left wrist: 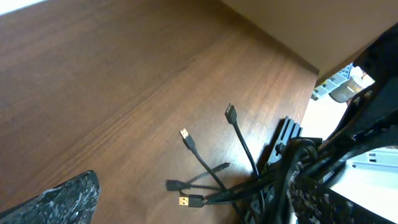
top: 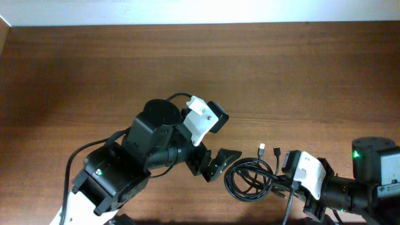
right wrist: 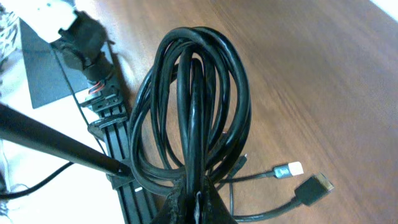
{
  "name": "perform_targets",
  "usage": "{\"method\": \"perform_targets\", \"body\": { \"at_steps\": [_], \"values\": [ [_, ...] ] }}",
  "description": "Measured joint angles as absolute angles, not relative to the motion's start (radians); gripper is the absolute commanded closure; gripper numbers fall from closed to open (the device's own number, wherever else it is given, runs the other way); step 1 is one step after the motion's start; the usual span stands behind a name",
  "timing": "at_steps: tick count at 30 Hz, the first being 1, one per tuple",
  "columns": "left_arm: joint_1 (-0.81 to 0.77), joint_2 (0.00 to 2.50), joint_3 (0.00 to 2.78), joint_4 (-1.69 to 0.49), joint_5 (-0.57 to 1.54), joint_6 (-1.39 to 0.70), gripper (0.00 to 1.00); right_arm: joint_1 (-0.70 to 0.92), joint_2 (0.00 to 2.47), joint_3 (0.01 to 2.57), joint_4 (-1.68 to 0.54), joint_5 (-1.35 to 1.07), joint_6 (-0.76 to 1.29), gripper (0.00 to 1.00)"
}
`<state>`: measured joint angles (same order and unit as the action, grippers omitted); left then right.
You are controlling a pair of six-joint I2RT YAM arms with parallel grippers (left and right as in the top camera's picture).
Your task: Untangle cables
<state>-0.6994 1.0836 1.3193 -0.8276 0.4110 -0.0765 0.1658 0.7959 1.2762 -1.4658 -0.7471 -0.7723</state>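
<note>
The cables are a coiled tangle of thin black cords (top: 250, 179) held above the wooden table at the front right, with plug ends sticking out (top: 262, 149). My right gripper (top: 282, 182) is shut on the right side of the coil. In the right wrist view the fingers (right wrist: 198, 205) pinch the bundle (right wrist: 193, 93), with a white plug (right wrist: 289, 169) and a black plug (right wrist: 314, 186) loose beside it. My left gripper (top: 215, 165) is open at the coil's left edge. In the left wrist view (left wrist: 186, 208) several USB plugs (left wrist: 185, 134) lie between its fingers, and the bundle (left wrist: 292, 171) is by its right finger.
A black slotted rail (right wrist: 118, 155) runs along the table's front edge under the coil; it also shows in the left wrist view (left wrist: 284, 138). The left arm's bulky body (top: 150, 150) fills the front middle. A white wall (top: 200, 9) borders the table at the back.
</note>
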Motion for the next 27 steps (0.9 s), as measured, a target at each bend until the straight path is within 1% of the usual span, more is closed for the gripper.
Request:
{"method": "perform_targets", "body": {
  "at_steps": [2,5,8,9,12,13,14,15,16,18,19,22,24,25,27],
  "values": [
    [-0.699,1.087,1.319,-0.830,0.464,-0.076,0.01,0.166,0.796,1.275,-1.425,-0.767,-0.876,0.96],
    [-0.699,1.088,1.319,-0.830,0.595,-0.076,0.01,0.166,0.796,1.275,-1.421,-0.770,-1.060,0.96],
    [-0.699,1.089,1.319,-0.834,0.738,-0.076,0.00,0.166,0.796,1.275,-1.414,-0.770,-1.108,0.96],
    [-0.699,1.089,1.319,-0.850,0.772,-0.072,0.03,0.166,0.796,1.275,-1.403,-0.778,-1.114,0.96],
    [-0.699,1.106,1.320,-0.880,0.798,-0.052,0.04,0.166,0.796,1.274,-1.359,-0.804,-1.126,0.96],
    [-0.699,1.127,1.320,-0.880,0.798,-0.049,0.05,0.166,0.796,1.274,-1.356,-0.813,-1.126,0.96],
    [-0.699,1.155,1.320,-0.882,0.798,-0.049,0.09,0.166,0.796,1.274,-1.354,-0.820,-1.126,0.96],
    [-0.699,1.169,1.320,-0.883,0.802,-0.048,0.21,0.166,0.796,1.274,-1.353,-0.826,-1.126,0.96],
    [-0.699,1.183,1.320,-0.883,0.810,-0.046,0.37,0.166,0.796,1.274,-1.353,-0.826,-1.126,0.96],
    [-0.699,1.208,1.320,-0.884,0.840,-0.043,0.82,0.166,0.796,1.274,-1.350,-0.829,-1.126,0.96],
    [-0.699,1.213,1.320,-0.884,0.854,-0.041,0.99,0.166,0.796,1.274,-1.348,-0.829,-1.126,0.96],
    [-0.699,1.216,1.320,-0.883,0.863,-0.042,1.00,0.166,0.796,1.274,-1.349,-0.836,-1.126,0.96],
    [-0.699,1.216,1.320,-0.883,0.864,-0.042,0.81,0.166,0.796,1.274,-1.349,-0.837,-1.126,0.96],
    [-0.699,1.216,1.320,-0.884,0.864,-0.039,0.62,0.166,0.796,1.274,-1.349,-0.838,-1.126,0.96],
    [-0.699,1.216,1.320,-0.902,0.864,-0.041,0.50,0.166,0.796,1.274,-1.340,-0.841,-1.126,0.96]
  ]
}}
